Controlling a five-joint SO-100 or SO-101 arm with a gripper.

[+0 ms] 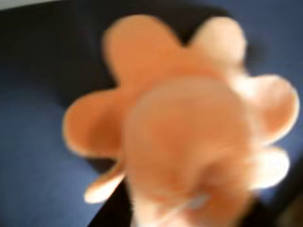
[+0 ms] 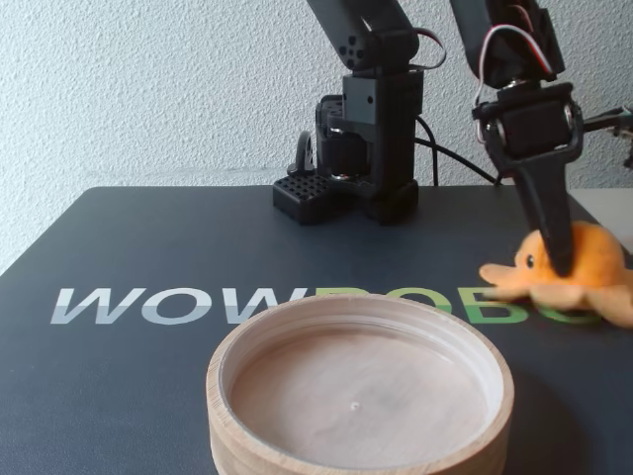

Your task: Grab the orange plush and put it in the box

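Observation:
The orange plush [image 2: 593,262] sits on the dark mat at the right edge of the fixed view, its pale tentacles spread flat. My gripper [image 2: 564,259] comes down on it from above. One black finger [image 2: 552,213] lies across the front of the plush's head, the other is hidden behind it, and the jaws appear closed on the head. In the wrist view the plush [image 1: 189,142] is blurred and fills most of the frame. The box [image 2: 361,460], a round light-wood tray, stands empty at the front centre, to the left of the plush.
The arm's black base [image 2: 366,158] stands at the back of the mat, with a small black gridded block [image 2: 302,196] beside it. The dark mat [image 2: 119,257] bears large "WOWROBO" lettering. A white textured wall is behind.

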